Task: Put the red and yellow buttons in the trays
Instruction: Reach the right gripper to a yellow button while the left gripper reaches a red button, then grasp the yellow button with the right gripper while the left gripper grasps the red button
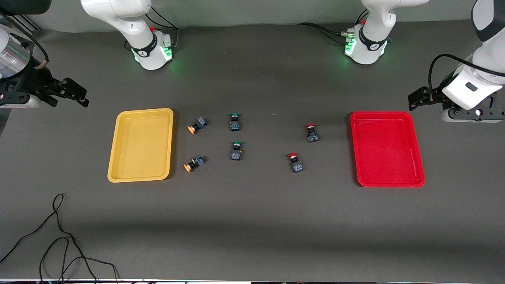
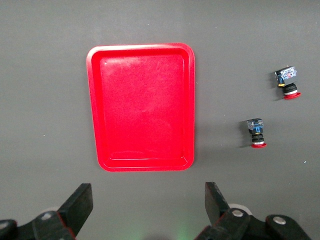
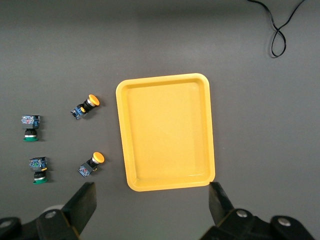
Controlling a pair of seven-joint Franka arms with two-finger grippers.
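The empty yellow tray (image 1: 141, 145) lies toward the right arm's end of the table, the empty red tray (image 1: 387, 149) toward the left arm's end. Two yellow-capped buttons (image 1: 196, 125) (image 1: 193, 163) lie on their sides beside the yellow tray. Two red-capped buttons (image 1: 311, 132) (image 1: 294, 162) lie on their sides near the red tray. My right gripper (image 1: 77, 94) is open and empty, up over the table off the yellow tray's edge. My left gripper (image 1: 418, 98) is open and empty, up off the red tray's edge. The left wrist view shows the red tray (image 2: 141, 107), the right wrist view the yellow tray (image 3: 166, 132).
Two green-capped buttons (image 1: 235, 121) (image 1: 236, 150) lie on their sides mid-table between the yellow and red ones. A loose black cable (image 1: 59, 236) lies near the front camera at the right arm's end. Both arm bases stand farthest from the front camera.
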